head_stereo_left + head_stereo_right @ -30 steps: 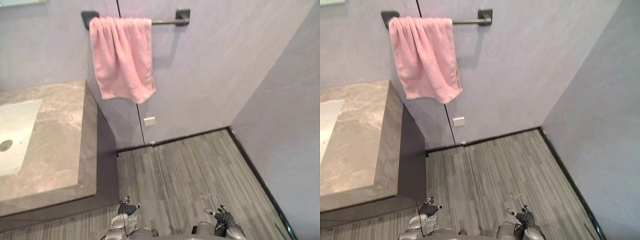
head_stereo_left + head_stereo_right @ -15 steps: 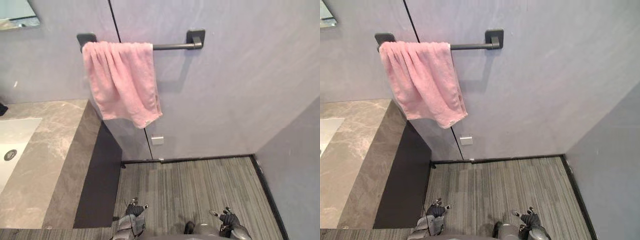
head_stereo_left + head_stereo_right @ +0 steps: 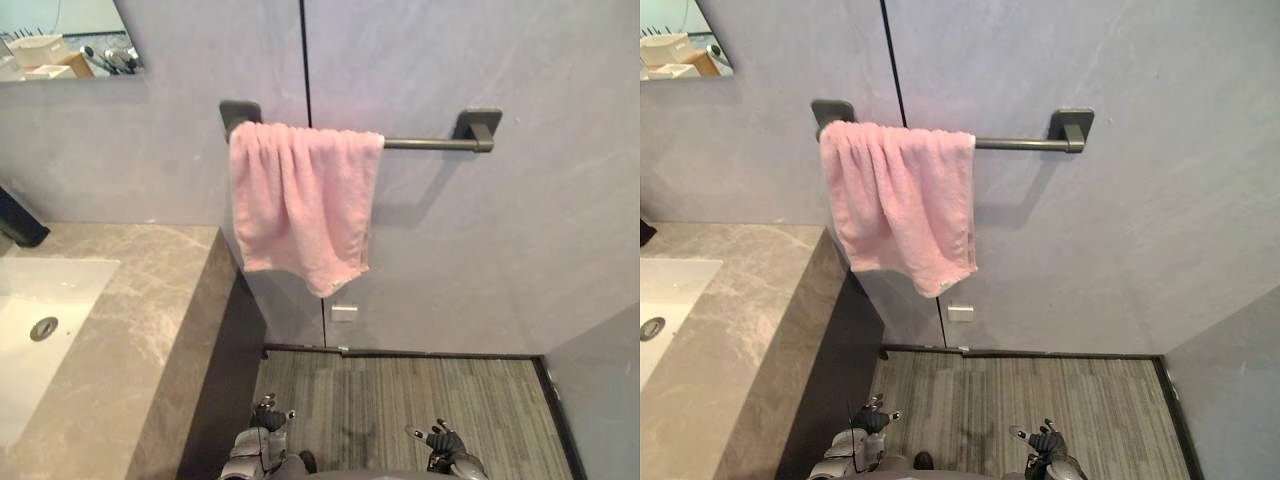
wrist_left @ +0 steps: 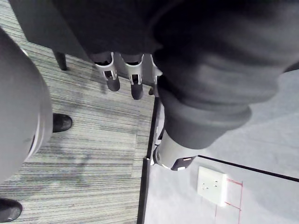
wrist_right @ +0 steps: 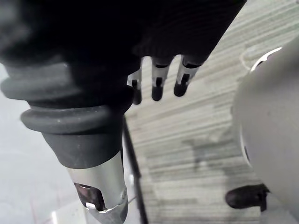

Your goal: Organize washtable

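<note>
The grey marble washtable (image 3: 135, 330) runs along the left, with a white sink (image 3: 55, 300) and its drain (image 3: 44, 328) set into it. A dark object (image 3: 18, 220) stands at the counter's back left by the wall. A pink towel (image 3: 300, 200) hangs over the left end of a dark wall bar (image 3: 432, 144). My left hand (image 3: 264, 440) hangs low over the floor beside the counter's dark side, fingers (image 4: 112, 79) straight and holding nothing. My right hand (image 3: 444, 446) hangs low as well, fingers (image 5: 157, 87) straight and empty.
A mirror (image 3: 70, 40) sits high on the wall above the counter. A white wall socket (image 3: 344, 313) is under the towel, near the striped grey floor (image 3: 420, 395). A second wall closes in at the right (image 3: 600, 400).
The whole picture has shifted: the camera turned up and to the left, bringing the mirror and more of the sink into sight. Both hands stay low and empty.
</note>
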Available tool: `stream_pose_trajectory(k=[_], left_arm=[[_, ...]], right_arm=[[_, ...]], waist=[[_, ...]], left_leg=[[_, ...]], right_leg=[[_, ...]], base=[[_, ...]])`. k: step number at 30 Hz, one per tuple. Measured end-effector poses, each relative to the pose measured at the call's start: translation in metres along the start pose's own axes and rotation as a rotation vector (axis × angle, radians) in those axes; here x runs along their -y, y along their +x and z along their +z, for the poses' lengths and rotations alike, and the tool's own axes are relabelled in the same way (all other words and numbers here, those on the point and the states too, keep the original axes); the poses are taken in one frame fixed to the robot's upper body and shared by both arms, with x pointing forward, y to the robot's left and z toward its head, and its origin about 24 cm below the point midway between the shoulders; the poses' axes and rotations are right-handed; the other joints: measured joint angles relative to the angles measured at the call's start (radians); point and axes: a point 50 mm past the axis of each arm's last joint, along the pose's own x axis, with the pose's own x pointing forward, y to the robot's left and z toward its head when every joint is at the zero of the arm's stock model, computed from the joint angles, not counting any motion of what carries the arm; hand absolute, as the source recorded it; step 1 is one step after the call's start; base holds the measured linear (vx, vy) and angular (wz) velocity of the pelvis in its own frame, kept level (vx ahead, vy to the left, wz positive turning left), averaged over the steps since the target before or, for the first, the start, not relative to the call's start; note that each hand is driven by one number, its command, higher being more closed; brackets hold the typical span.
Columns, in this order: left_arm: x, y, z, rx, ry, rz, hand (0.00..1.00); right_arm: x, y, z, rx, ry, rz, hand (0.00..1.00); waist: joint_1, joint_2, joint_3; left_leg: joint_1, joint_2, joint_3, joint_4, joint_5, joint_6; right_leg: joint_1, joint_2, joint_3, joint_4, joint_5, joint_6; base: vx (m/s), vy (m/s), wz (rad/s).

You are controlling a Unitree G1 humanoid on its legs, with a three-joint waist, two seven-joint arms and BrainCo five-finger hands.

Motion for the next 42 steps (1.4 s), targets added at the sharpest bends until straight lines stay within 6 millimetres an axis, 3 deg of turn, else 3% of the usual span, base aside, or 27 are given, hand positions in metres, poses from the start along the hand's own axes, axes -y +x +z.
stream_pose_trajectory(k=[3,5,7,8,9,12,14,19,22,24,26,29,35,42], left_arm=[[-0.002,0.000,0.001,0.003,0.001,0.005,0.00],[-0.001,0.000,0.000,-0.001,-0.001,0.003,0.00],[-0.001,0.000,-0.001,-0.003,-0.001,0.004,0.00],[-0.003,0.000,-0.002,-0.006,0.005,0.009,0.00],[-0.007,0.001,-0.001,-0.011,0.012,0.017,0.00],[0.001,-0.002,-0.010,-0.033,-0.004,0.008,0.00],[0.003,-0.003,-0.014,-0.048,-0.004,0.003,0.00],[0.001,-0.002,-0.009,-0.024,0.056,0.000,0.00],[-0.004,0.000,0.013,0.068,0.038,0.014,0.00],[-0.016,-0.005,0.062,0.289,0.012,0.063,0.00],[-0.026,-0.018,0.095,0.464,-0.008,0.096,0.00],[-0.037,-0.039,0.123,0.653,-0.054,0.132,0.00],[-0.042,-0.051,0.131,0.725,-0.100,0.161,0.00],[-0.040,-0.073,0.163,0.892,-0.120,0.176,0.00]], right_arm=[[0.000,-0.001,-0.001,0.003,-0.006,0.000,0.00],[-0.001,0.000,0.002,0.012,-0.027,0.008,0.00],[-0.002,0.000,0.002,0.013,-0.030,0.010,0.00],[-0.003,-0.001,-0.001,0.000,-0.031,0.010,0.00],[-0.003,-0.001,-0.006,-0.021,-0.030,0.013,0.00],[0.012,0.001,-0.004,-0.029,-0.043,-0.026,0.00],[0.018,0.002,-0.003,-0.034,-0.048,-0.043,0.00],[0.022,0.000,-0.015,-0.082,-0.058,-0.053,0.00],[0.024,0.000,-0.014,-0.079,-0.060,-0.060,0.00],[0.022,0.000,-0.012,-0.069,-0.083,-0.052,0.00],[0.019,0.001,-0.008,-0.046,-0.096,-0.041,0.00],[0.020,0.000,-0.006,-0.027,-0.097,-0.041,0.00],[0.019,0.000,-0.005,-0.019,-0.100,-0.037,0.00],[0.018,0.000,-0.001,0.005,-0.121,-0.028,0.00]], waist=[[0.001,-0.003,-0.001],[-0.004,0.002,0.001],[-0.007,0.003,0.000],[-0.014,-0.014,-0.007],[-0.025,-0.038,-0.004],[-0.025,0.026,-0.024],[-0.028,0.053,-0.033],[-0.029,0.038,-0.039],[-0.027,0.034,-0.038],[-0.026,0.032,-0.037],[-0.025,0.031,-0.036],[-0.025,0.031,-0.036],[-0.022,0.028,-0.034],[-0.027,0.016,-0.031]], left_leg=[[0.047,-0.004,-0.024,-0.009,-0.028,0.017],[0.083,0.015,-0.054,-0.021,-0.041,0.011],[0.083,0.036,-0.080,-0.020,-0.044,-0.005],[0.074,0.026,-0.105,-0.020,-0.046,-0.025],[0.083,0.004,-0.134,-0.021,-0.053,-0.043],[0.108,0.052,-0.152,-0.071,-0.036,-0.070],[0.122,0.079,-0.176,-0.103,-0.029,-0.080],[0.123,0.099,-0.237,-0.106,-0.025,-0.086],[0.100,0.094,-0.250,-0.107,-0.025,-0.086],[0.078,0.078,-0.268,-0.105,-0.023,-0.086],[0.066,0.065,-0.279,-0.104,-0.017,-0.080],[0.056,0.051,-0.287,-0.105,-0.009,-0.071],[0.058,0.049,-0.297,-0.121,0.004,-0.075],[0.069,0.056,-0.291,-0.150,0.015,-0.077]], right_leg=[[-0.075,-0.015,0.043,0.164,-0.029,0.016],[-0.107,0.021,0.042,0.113,-0.072,0.011],[-0.117,0.064,0.045,0.000,-0.074,0.014],[-0.100,0.086,0.055,-0.161,-0.006,-0.010],[-0.090,0.079,0.069,-0.212,0.060,-0.024],[-0.057,0.130,0.059,-0.290,0.075,-0.043],[-0.023,0.162,0.042,-0.347,0.091,-0.058],[0.042,0.191,0.013,-0.444,0.119,-0.069],[0.046,0.197,0.011,-0.497,0.155,-0.063],[0.046,0.184,0.005,-0.534,0.185,-0.051],[0.046,0.174,0.002,-0.552,0.200,-0.045],[0.047,0.164,-0.001,-0.572,0.218,-0.044],[0.061,0.165,-0.005,-0.603,0.242,-0.046],[0.061,0.172,0.004,-0.616,0.250,-0.048]], base=[[0.17,0.051,0.23],[0.13,-0.043,0.31],[0.09,-0.084,0.48],[0.16,-0.202,0.78],[0.18,-0.191,0.63],[0.24,-0.137,0.11],[0.19,-0.138,0.04],[0.09,-0.069,0.14],[0.00,0.018,0.03],[-0.06,0.082,0.12],[-0.07,0.069,0.12],[-0.08,0.045,0.08],[-0.07,-0.005,0.03],[-0.03,-0.007,-0.04]])
